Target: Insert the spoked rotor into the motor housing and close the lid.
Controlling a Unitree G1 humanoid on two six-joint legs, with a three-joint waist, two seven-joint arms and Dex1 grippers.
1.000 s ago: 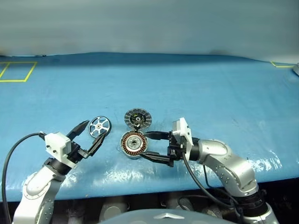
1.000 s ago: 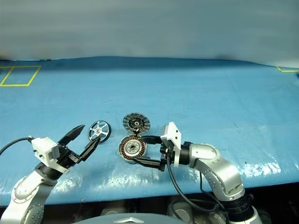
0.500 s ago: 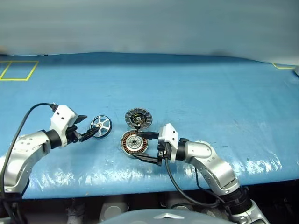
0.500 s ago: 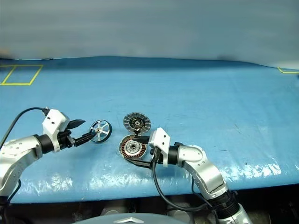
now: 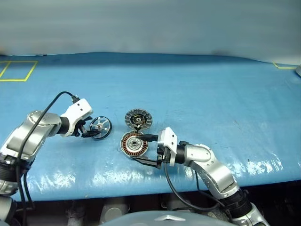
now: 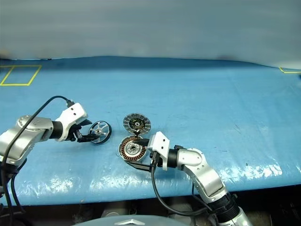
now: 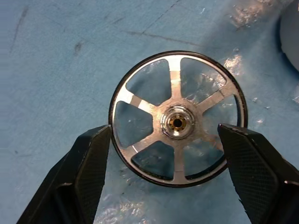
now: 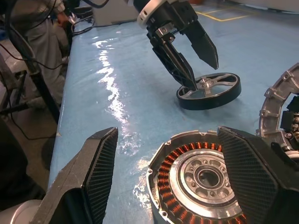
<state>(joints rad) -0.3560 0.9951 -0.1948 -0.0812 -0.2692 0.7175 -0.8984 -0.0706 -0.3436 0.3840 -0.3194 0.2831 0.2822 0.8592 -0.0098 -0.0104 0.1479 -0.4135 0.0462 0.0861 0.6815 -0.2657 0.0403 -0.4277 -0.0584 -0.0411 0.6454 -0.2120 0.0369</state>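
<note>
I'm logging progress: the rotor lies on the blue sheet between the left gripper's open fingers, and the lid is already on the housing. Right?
Not quite: the lid lies on the sheet behind the motor housing, whose windings show uncovered in the left eye view. The spoked rotor and left gripper are as stated.

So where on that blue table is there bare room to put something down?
Bare blue table runs behind the lid and out to the right. It is crowded near the front: spoked rotor, motor housing, left gripper and right gripper sit close together.
</note>
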